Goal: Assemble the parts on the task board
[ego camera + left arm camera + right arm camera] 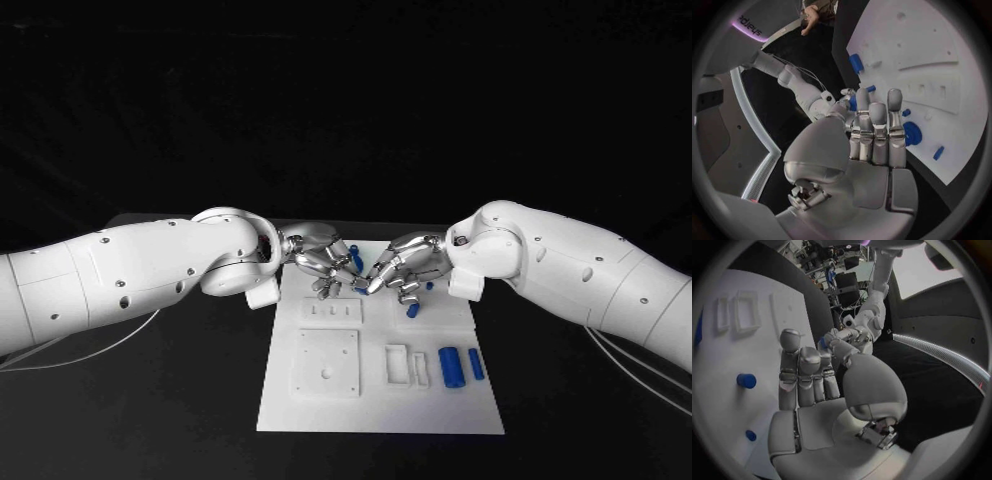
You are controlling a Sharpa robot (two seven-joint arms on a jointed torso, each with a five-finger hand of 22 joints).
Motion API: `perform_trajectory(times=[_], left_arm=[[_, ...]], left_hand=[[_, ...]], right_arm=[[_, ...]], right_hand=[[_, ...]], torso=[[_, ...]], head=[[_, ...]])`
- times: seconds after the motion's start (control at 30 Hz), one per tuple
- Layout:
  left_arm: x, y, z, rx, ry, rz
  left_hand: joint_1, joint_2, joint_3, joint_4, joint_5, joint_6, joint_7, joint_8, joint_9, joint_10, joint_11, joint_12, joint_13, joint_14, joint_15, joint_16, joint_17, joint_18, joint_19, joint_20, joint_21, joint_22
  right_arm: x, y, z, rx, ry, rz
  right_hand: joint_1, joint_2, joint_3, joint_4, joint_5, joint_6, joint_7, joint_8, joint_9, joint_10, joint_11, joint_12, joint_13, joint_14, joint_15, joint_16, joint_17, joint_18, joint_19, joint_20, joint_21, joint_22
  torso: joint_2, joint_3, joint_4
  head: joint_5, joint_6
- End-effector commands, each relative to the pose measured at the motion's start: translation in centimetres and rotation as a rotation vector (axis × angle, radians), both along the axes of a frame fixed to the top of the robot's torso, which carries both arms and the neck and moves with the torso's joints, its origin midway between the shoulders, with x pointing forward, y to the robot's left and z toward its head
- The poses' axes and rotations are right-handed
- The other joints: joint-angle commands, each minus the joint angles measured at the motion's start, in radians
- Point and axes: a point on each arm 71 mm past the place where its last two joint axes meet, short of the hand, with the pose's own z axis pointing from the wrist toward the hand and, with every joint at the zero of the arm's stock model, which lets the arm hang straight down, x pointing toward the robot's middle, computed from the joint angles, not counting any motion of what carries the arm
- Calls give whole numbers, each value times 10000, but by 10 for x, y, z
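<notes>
The white task board (378,400) lies in the middle of the table. My left hand (316,262) and right hand (402,266) meet fingertip to fingertip above its far end. Between them is a small blue part (356,258), pinched from both sides. The left wrist view shows that blue part (852,103) at my left hand's (870,145) thumb and fingertips, with the right hand (831,104) just beyond. From the right wrist, the blue part (822,343) sits by my right hand's (811,385) thumb, with the left hand (844,335) touching it.
A blue peg (413,310) stands on the board under my right hand. Two more blue pieces (450,366) lie near the board's right edge beside white frames (395,364). A raised white plate (327,362) sits at the near left. Black table surrounds the board.
</notes>
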Motion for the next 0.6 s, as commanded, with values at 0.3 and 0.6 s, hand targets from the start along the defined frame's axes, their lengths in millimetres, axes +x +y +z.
perform_trajectory(times=[0.3, 0.6], left_arm=[[2, -5, -1, -785, 53, 454], [2, -1, -3, -702, 272, 530]], left_hand=[[-410, -42, 1324, -1153, 459, 129, -119, 83, 603, 324, -209, 72, 76, 112, -92, 68, 83, -17, -190, -75, 656, 226], [-538, -144, 1468, -1355, 769, 281, -139, 8, 646, 413, -237, 49, 81, 160, -120, 102, 135, -8, -239, -104, 852, 222]], right_arm=[[1, 1, 1, 183, -261, -647], [7, -10, 1, 94, -610, -1544]], right_hand=[[-19, -27, -502, 84, 976, 24, -8, 33, 150, -196, -4, -247, -201, -159, 32, -155, -95, 15, 70, 12, -268, 354], [266, 47, -2284, 218, 1301, -359, 81, 24, -167, -558, 98, -343, -365, -266, 108, -359, -226, 128, 64, 101, -890, 203]], torso=[[-3, -2, -8], [0, 1, -9]], head=[[-6, -27], [-17, -31]])
